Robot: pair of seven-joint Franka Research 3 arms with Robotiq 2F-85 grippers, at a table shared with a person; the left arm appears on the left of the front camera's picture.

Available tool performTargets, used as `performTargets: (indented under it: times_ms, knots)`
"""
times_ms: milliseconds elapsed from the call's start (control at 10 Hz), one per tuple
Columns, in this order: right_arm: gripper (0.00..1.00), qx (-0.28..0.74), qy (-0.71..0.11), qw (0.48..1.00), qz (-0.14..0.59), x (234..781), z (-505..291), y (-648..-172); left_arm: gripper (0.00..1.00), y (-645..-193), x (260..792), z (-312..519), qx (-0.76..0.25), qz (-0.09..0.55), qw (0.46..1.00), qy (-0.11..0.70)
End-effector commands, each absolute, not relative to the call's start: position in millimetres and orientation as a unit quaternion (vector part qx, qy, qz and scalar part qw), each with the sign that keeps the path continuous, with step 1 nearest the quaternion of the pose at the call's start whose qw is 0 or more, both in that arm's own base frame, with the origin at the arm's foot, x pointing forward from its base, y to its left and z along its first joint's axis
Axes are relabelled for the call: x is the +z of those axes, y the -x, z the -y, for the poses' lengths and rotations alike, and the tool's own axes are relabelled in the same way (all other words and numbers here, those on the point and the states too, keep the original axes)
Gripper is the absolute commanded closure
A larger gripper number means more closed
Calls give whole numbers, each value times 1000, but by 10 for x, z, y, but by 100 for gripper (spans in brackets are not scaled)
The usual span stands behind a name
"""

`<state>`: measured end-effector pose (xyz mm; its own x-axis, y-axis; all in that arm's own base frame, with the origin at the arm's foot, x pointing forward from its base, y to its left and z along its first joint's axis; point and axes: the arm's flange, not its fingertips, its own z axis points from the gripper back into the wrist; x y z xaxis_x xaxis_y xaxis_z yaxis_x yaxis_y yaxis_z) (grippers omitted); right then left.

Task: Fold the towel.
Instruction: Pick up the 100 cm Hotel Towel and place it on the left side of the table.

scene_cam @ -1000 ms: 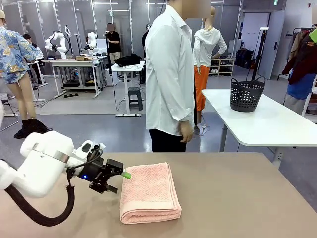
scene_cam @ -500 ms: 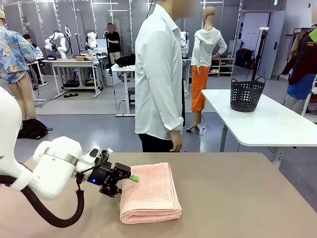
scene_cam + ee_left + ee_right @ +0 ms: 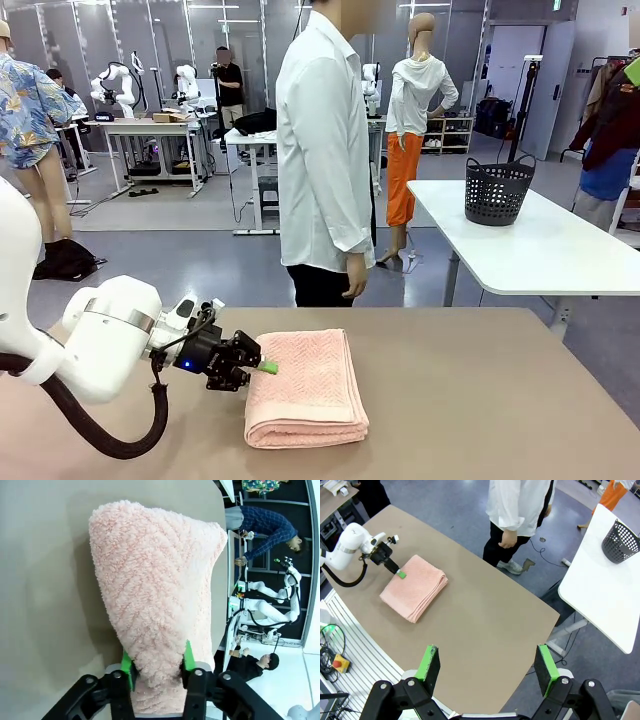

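Pinching the towel (image 3: 160,595) between its green pads (image 3: 127,667), the left gripper (image 3: 262,366) is clamped on the folded cloth's left edge; the gripped layers hide the fingertips. High above the table (image 3: 485,625), the right gripper (image 3: 487,667) hangs with jaws wide and nothing between them, well apart from the towel.

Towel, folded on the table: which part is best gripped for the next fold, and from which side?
Probably the towel's left edge, from the robot's left, low along the table. The stacked layers there lie within a finger span: the left gripper is shut on that edge.
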<state>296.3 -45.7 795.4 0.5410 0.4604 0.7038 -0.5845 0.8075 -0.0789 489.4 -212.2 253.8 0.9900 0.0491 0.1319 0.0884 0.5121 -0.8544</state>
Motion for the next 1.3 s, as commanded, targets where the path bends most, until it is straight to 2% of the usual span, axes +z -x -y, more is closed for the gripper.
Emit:
performTargets:
  times_ms: [0,100,600,1200]
  knots:
    - [5,299,-83,874,374,7959,465,-2958,96,-4881,2508,2159,-10,81,863,498]
    - [5,299,-83,874,374,7959,465,-2958,100,-4907,2514,2162,-4,80,863,499]
    - [5,299,-83,874,374,7959,465,-2958,100,-5007,2595,1822,-19,71,862,502]
    - [5,299,-83,874,374,7959,465,-2958,100,-5204,2740,479,-52,27,883,466]
